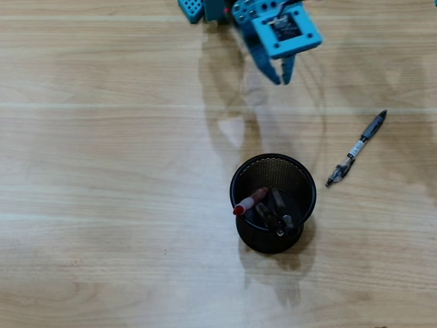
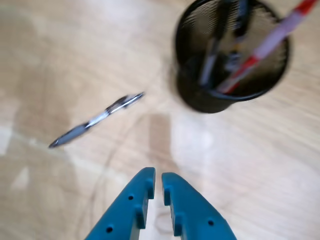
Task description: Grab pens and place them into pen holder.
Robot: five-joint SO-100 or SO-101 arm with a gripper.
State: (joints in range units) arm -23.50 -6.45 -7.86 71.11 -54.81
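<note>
Pale wood-grain table (image 1: 102,205), soft glare patches

Overhead view: fixed above, facing straight down on worktop (image 1: 102,205), pincer (image 1: 283,77) at top edge. Wrist view: rides behind pincer (image 2: 156,181), close, tilted downward. Shared: pen holder (image 1: 300,174) (image 2: 200,100) and lone pen (image 1: 356,148) (image 2: 95,120) ahead of pincer.
</note>
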